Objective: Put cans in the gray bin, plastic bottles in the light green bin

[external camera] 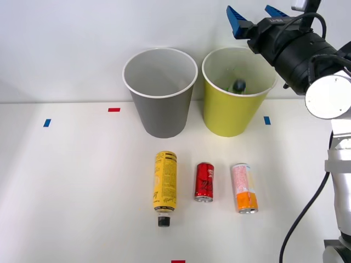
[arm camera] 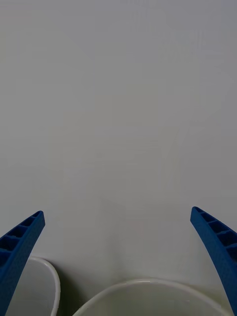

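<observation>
The right gripper (external camera: 256, 16) hangs high above the far-right rim of the light green bin (external camera: 233, 112), fingers spread wide w/ nothing between them. In the wrist view the two blue ribbed fingers (arm camera: 19, 247) sit far apart at the corners, their bases cut off by the frame edge, and only slivers of two white rims show: the nearer bin's rim (arm camera: 148, 289) and a bit of another one (arm camera: 49, 281). Which bin is which can't be told from that view alone.

Inside the light green bin, a dark cap and a bit of green (external camera: 237, 86) peek out; prob. the green bottle, but most of it is hidden by the bin wall. The gray bin (external camera: 162, 112) stands just beside it on the left, its visible inside white; its bottom is out of sight.

On the table (external camera: 66, 186), nearer the robot than the bins, three items lie in a row, apart from each other: the yellow bottle (external camera: 164, 182) w/ its black cap pointing toward the robot, the red can (external camera: 204, 182) in the middle, and the pink-and-orange can (external camera: 243, 187) on the right. Small blue and red tape marks (external camera: 113, 109) dot the table; one red mark at the near edge is cut off.
</observation>
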